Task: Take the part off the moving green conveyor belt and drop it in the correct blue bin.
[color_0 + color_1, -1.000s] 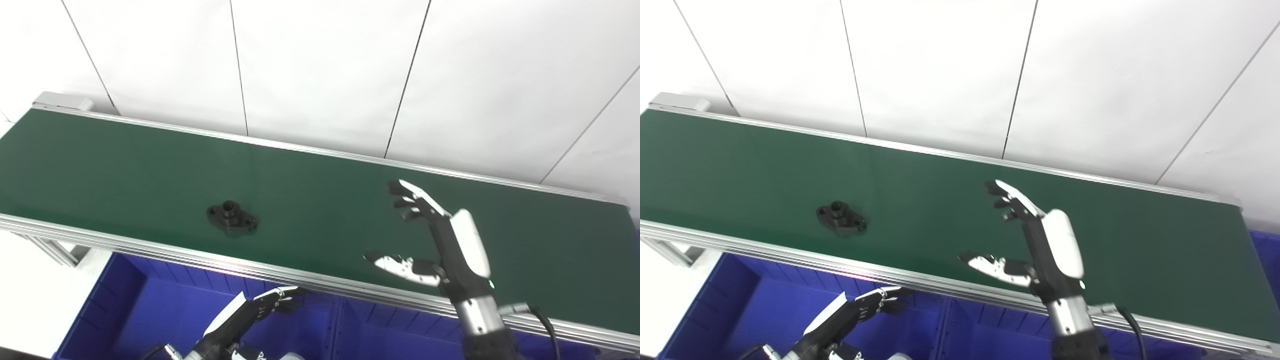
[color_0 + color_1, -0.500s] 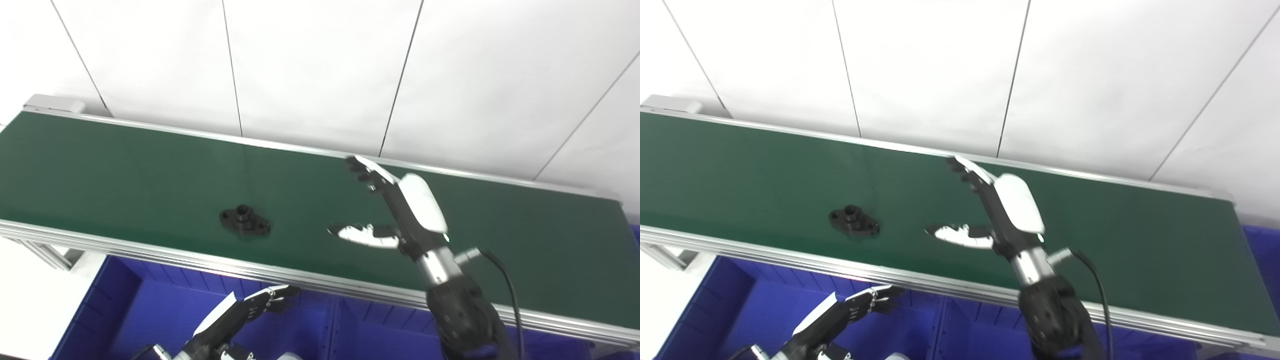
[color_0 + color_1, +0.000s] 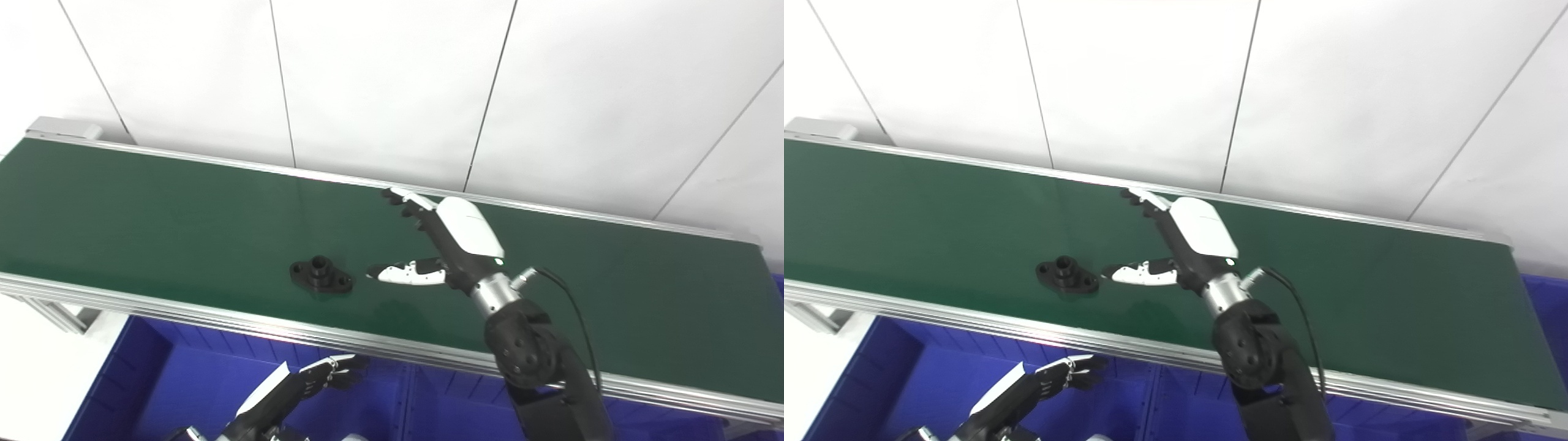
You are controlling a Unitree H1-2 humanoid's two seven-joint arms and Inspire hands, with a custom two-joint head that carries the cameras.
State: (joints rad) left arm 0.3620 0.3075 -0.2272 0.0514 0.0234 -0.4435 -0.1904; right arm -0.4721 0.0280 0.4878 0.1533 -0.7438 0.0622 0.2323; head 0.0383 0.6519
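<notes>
A black flanged part (image 3: pixel 321 275) with a raised round hub lies on the green conveyor belt (image 3: pixel 153 208), near its front edge. My right hand (image 3: pixel 442 245) is open over the belt just right of the part, its thumb tip a short gap from the flange, fingers spread toward the back rail. It holds nothing. My left hand (image 3: pixel 300 389) hangs low in front of the belt, over the blue bin (image 3: pixel 153 380), fingers loosely curled, empty. The part also shows in the right eye view (image 3: pixel 1067 275).
Silver rails (image 3: pixel 202 315) run along the belt's front and back edges. Blue bins sit below the front rail, with a divider (image 3: pixel 409 401) between two of them. A white panelled wall (image 3: pixel 380 86) stands behind the belt.
The part has travelled to the right along the belt. My right hand has swung left and farther over the belt, closing the gap to the part. The left hand has barely moved.
</notes>
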